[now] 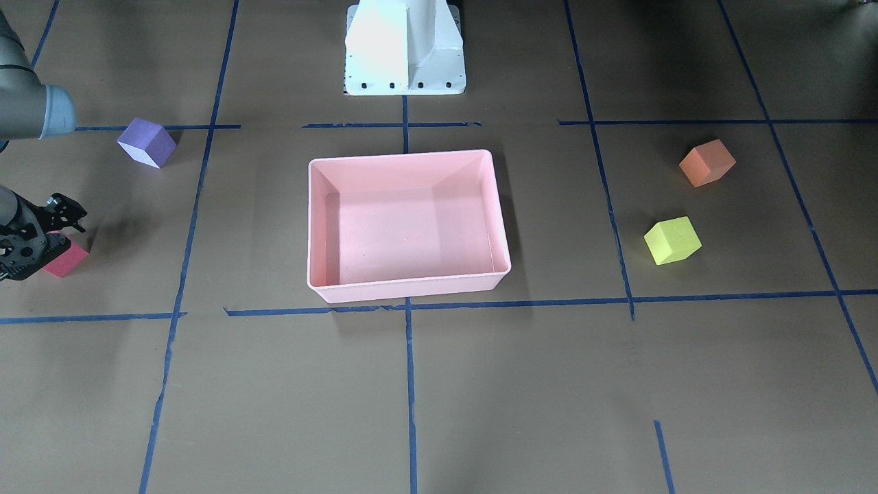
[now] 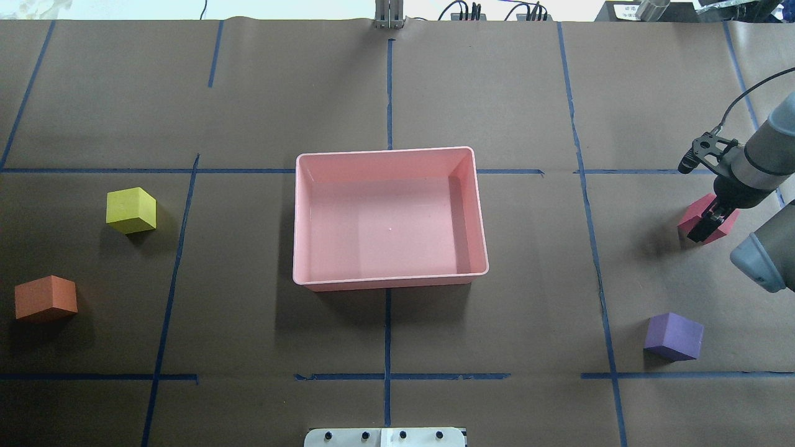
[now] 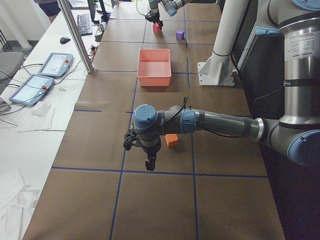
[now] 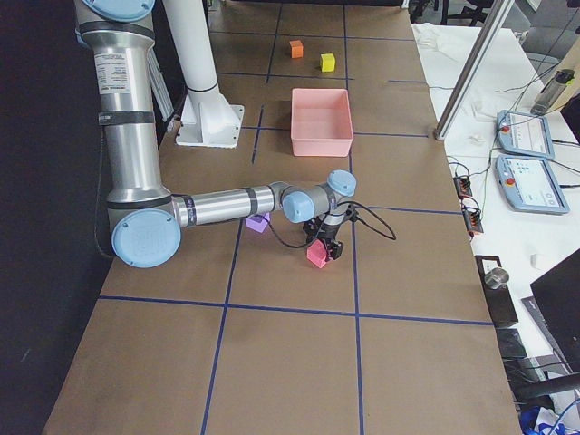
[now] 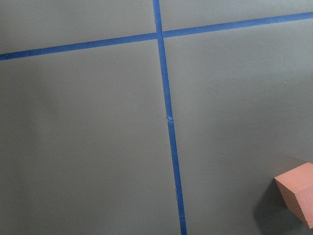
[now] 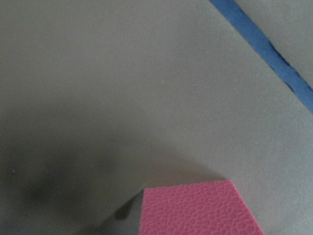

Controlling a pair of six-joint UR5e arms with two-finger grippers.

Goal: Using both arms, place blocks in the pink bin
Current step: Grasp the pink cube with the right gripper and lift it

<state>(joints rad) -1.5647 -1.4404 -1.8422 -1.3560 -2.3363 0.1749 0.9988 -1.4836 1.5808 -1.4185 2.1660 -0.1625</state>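
Brown table [image 2: 497, 93], blue tape grid [image 2: 389, 93], pink bin [image 2: 390, 284]

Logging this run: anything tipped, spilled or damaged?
Nothing stands out. The pink bin sits flat and empty; the yellow block, orange block and purple block rest on the table, the red block at the right end effector.

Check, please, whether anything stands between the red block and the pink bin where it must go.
Nothing visible does. Between the red block, at the right pincer, and the pink bin there is only bare table crossed by a blue tape line. The purple block lies aside, nearer the robot, off that path.
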